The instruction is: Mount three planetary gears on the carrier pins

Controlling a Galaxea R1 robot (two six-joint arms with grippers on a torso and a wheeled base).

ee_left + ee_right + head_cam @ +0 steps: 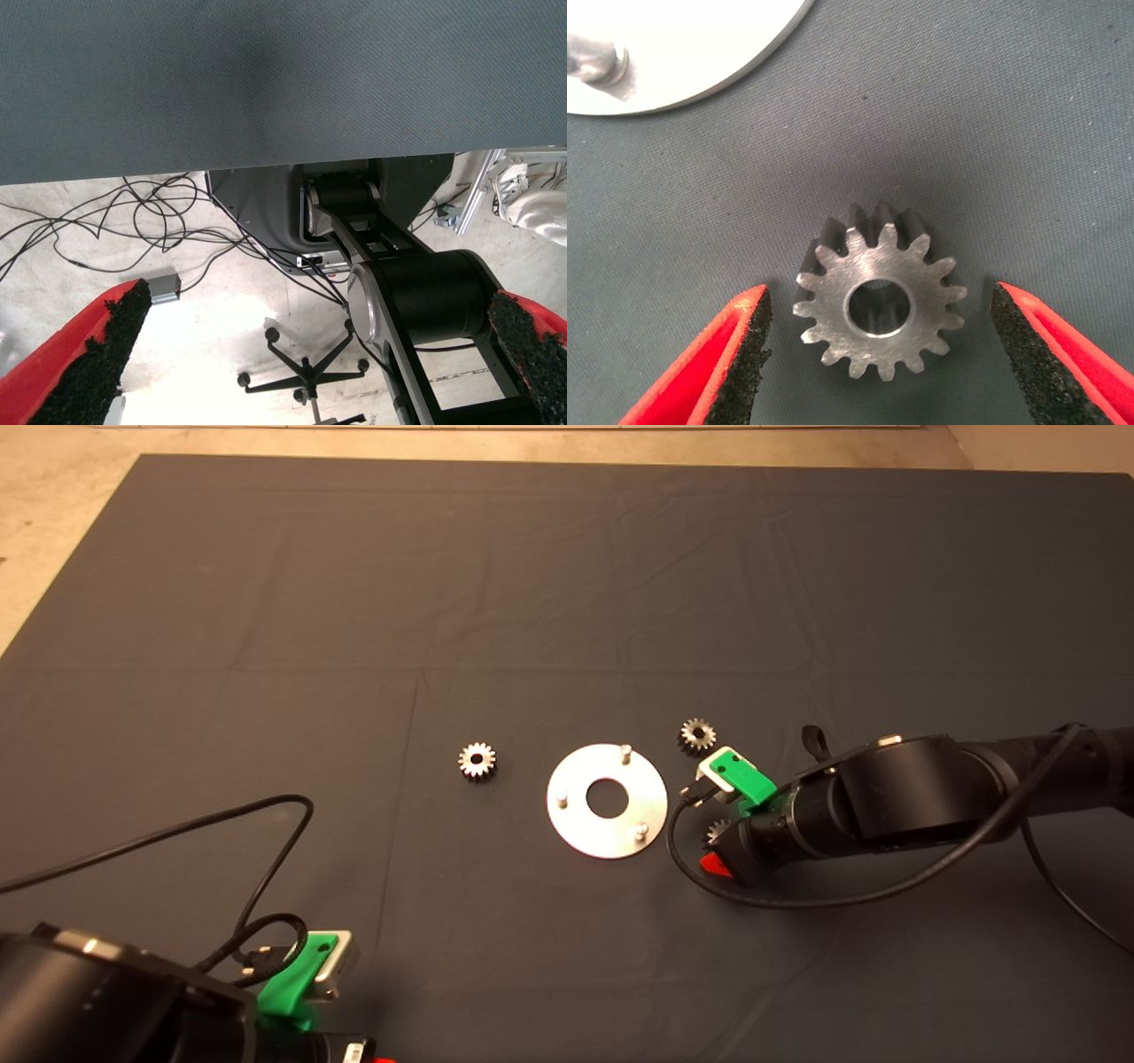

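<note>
The flat round shiny metal disc (576, 817) with a large centre hole is seen lying on the dark mat (567, 602) of the tabletop, its three short silvery metal carrier pins (625, 753) standing upright with their axes pointing straight up; all three are bare. Three small silvery-grey metal spur gears lie flat on the mat, bores facing upward. One gear (477, 761) is placed to the left of the disc, apart from it; a second gear (697, 734) lies just beyond the disc's upper right edge; the third gear (879, 301) is found near the disc's lower right edge, mostly hidden beneath the right arm in the head view.

The right pincer (879, 354) is lowered over this third gear — its red fingers with black pads (744, 354) are spread, one on each side of the gear, and no contact is shown. A pin at the disc's edge (598, 66) is visible just beyond.

The left pincer (306, 354) is parked at the lower left edge of the mat, its fingers spread and nothing between them — cables and floor are seen beyond
</note>
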